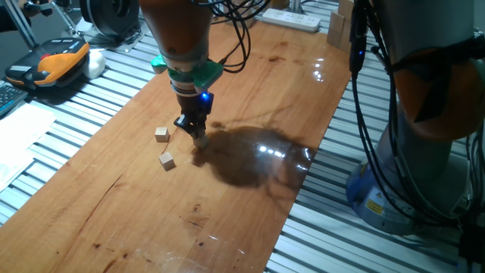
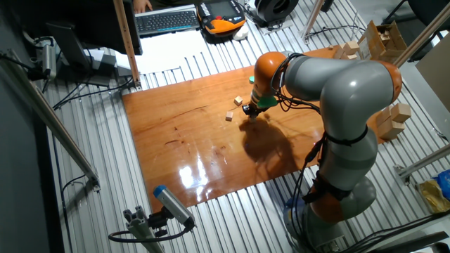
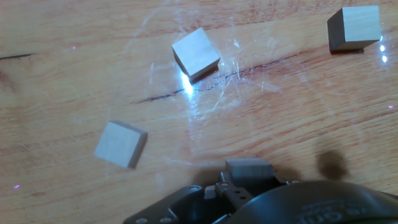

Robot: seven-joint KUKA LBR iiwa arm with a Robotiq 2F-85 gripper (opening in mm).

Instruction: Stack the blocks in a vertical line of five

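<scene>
Arm upright, jaws near table

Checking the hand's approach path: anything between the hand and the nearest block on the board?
Nothing. In one fixed view, only bare wooden board separates the hand from the nearest block; a second block sits off that line.

a glossy wooden tabletop lies on a bench of ribbed aluminium slats, and overhead light glares off its varnish. beyond the far edge of the tabletop sit a black keyboard, white papers and an orange-and-black handheld unit. a white power strip lies near the tabletop's far corner. larger pale wooden blocks are piled beside the tabletop's right edge. a clamp-mounted device stands off its near edge.
</scene>
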